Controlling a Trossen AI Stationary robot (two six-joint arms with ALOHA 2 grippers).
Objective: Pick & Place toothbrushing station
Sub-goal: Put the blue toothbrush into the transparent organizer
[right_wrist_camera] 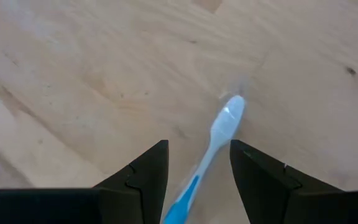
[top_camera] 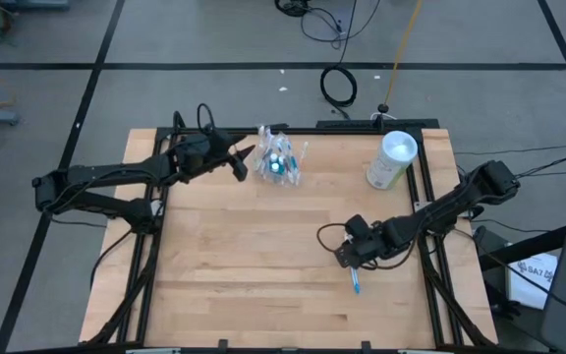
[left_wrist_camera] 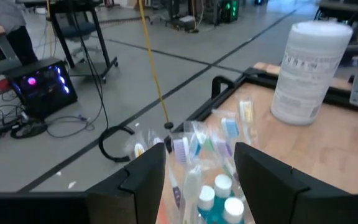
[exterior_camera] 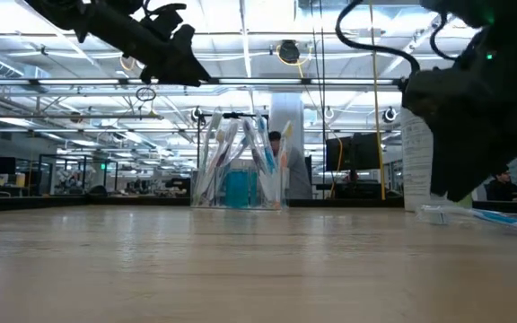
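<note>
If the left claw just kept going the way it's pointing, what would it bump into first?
Most likely the clear holder full of toothbrushes: it sits right ahead, between the open fingers of the left gripper. The white canister stands farther off and to one side. Exact depth is uncertain.

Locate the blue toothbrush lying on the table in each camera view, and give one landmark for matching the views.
High view: blue toothbrush, lower right, beside the right gripper.
Low view: far right, flat on the table.
Left wrist view: not in it.
Right wrist view: bottom centre, between the open jaws.
Shared landmark: white canister.
</note>
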